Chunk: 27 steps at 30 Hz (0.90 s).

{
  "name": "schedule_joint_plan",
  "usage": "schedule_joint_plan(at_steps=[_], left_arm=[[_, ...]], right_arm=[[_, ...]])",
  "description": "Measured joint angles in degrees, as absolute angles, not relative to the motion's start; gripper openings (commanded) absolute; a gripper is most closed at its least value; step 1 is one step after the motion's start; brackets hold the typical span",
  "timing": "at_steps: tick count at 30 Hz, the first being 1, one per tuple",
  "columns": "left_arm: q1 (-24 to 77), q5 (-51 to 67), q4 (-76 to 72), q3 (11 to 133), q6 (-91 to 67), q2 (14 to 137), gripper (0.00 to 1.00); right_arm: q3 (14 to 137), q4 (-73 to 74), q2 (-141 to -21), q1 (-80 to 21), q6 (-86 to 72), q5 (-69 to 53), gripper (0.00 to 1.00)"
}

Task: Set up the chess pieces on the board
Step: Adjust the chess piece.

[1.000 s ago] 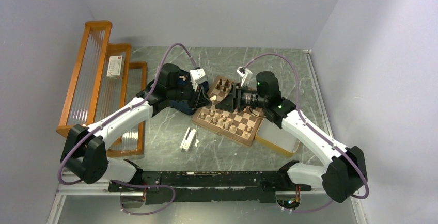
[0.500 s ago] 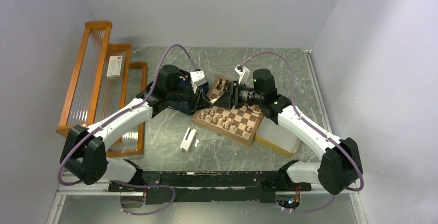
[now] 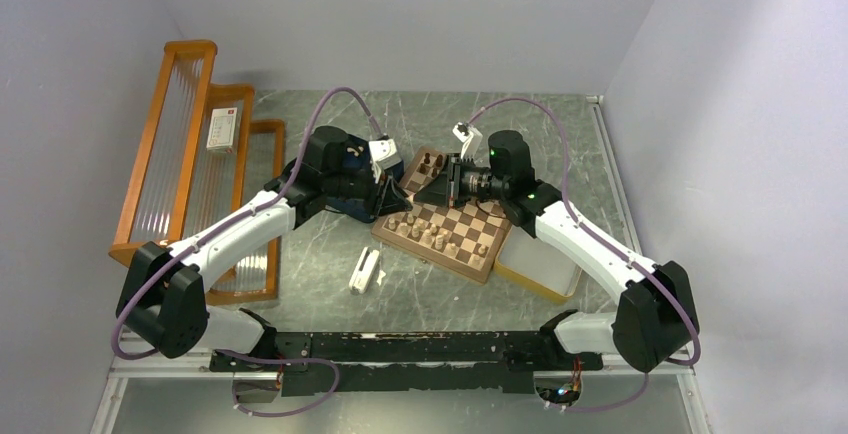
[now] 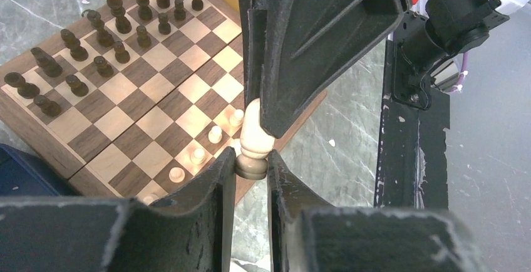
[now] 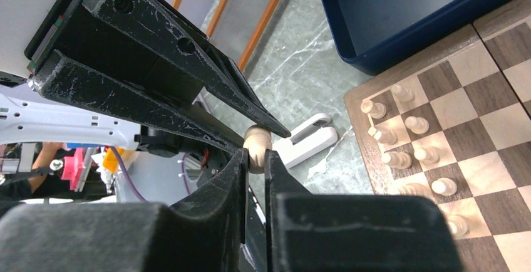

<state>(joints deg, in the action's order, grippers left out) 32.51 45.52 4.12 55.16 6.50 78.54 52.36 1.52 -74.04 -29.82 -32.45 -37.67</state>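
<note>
The board [image 3: 478,226] lies mid-table, with dark chess pieces [image 4: 119,24] in rows at its far side and pale chess pieces [image 5: 413,140] along its near side. Above the board's left corner my two grippers meet tip to tip. My left gripper [image 4: 251,165] is shut on the round base of a pale chess piece [image 4: 255,135]. My right gripper [image 5: 253,159] is shut on the rounded head of that same pale piece [image 5: 257,143]. In the top view the left gripper [image 3: 393,197] and the right gripper [image 3: 425,192] hide the piece between them.
A dark blue tray [image 5: 401,9] sits just off the board's left corner, under my left arm. A pale yellow-rimmed tray [image 3: 540,272] touches the board's right side. A small white object [image 3: 365,270] lies on the table in front. A wooden rack [image 3: 190,154] stands at far left.
My right arm has shifted only slightly, already beside the left gripper, and its jaws have closed on the head of the pale piece. The left gripper kept its grip and barely moved.
</note>
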Motion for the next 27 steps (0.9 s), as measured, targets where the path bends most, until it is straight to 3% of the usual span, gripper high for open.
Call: schedule_joint_plan(at_steps=[3, 6, 8, 11, 15, 27], left_arm=[[32.5, 45.6, 4.1, 55.1, 6.5, 78.5, 0.17], [32.5, 45.4, 4.1, 55.1, 6.6, 78.5, 0.36], [32.6, 44.9, 4.3, 55.1, 6.7, 78.5, 0.6], [32.6, 43.9, 4.7, 55.1, 6.9, 78.5, 0.87], [32.7, 42.4, 5.8, 55.2, 6.6, 78.5, 0.97], [32.7, 31.9, 10.1, 57.8, 3.2, 77.6, 0.97]], right_arm=[[52.3, 1.3, -74.0, -29.7, -32.3, -37.9, 0.0], [52.0, 0.8, -74.0, -29.6, -32.2, -37.9, 0.0], [51.8, 0.7, -74.0, -29.6, -32.1, -37.8, 0.0], [51.6, 1.2, -73.7, -29.3, -31.3, -36.4, 0.0], [51.4, 5.3, -71.5, -28.6, -29.4, -31.1, 0.0], [52.6, 26.3, -62.5, -28.5, -26.2, -9.5, 0.0]])
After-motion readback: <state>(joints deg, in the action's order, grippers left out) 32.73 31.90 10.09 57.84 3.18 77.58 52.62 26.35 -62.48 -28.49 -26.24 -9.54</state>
